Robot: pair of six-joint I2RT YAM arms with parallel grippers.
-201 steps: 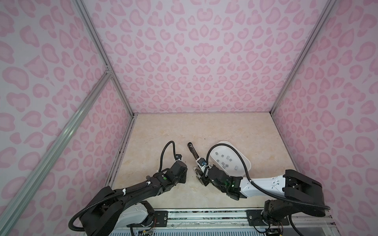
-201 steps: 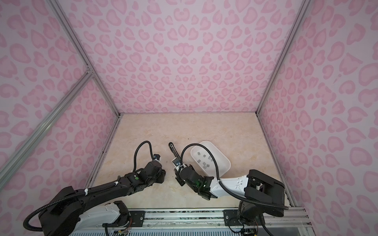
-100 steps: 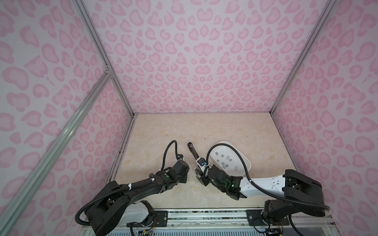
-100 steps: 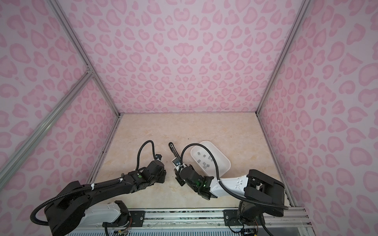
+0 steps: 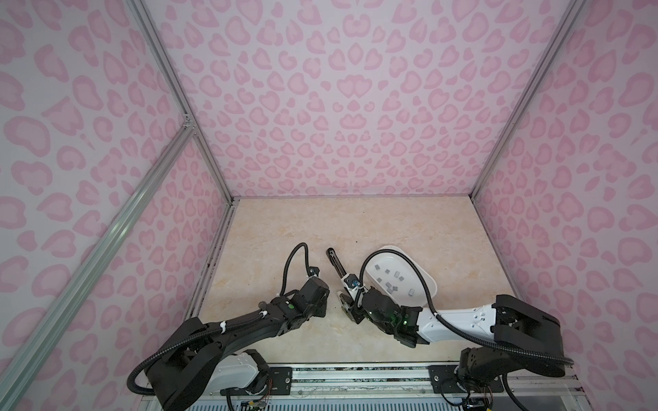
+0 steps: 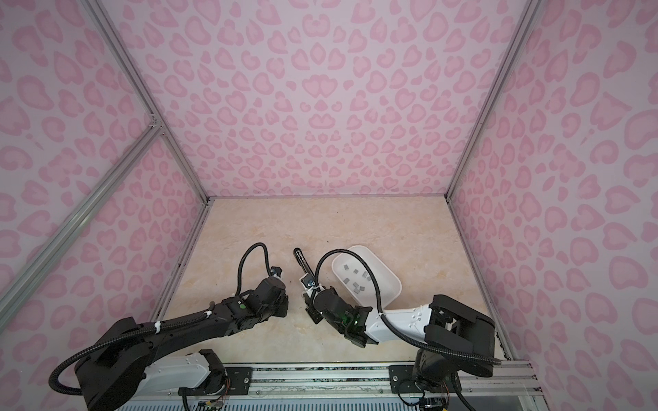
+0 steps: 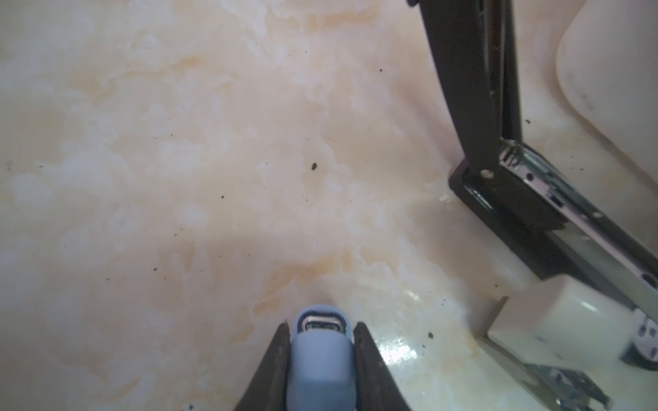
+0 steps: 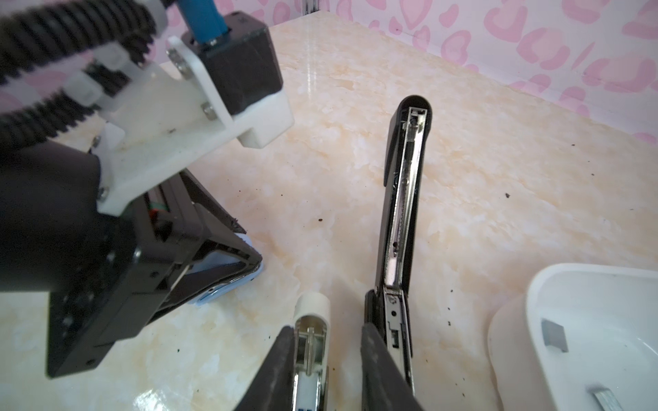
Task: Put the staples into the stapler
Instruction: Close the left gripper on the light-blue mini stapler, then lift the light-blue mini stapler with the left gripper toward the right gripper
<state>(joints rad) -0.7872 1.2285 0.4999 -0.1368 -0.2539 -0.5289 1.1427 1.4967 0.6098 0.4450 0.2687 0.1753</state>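
One black stapler lying open, one white tray, some eight grey staples inside.
Top views, lower middle: left gripper left of the stapler's hinge, right gripper at it, staples just right of that. Left wrist: a blue piece between the black jaws, partly open; stapler at upper right. Right wrist: jaws partly apart beside the stapler's base, grip impossible to tell; two staples at lower right.

We count one black stapler and one white tray. In the tray we see about eight small grey staples, too small to count exactly. There are two pincers: the left pincer and the right pincer.
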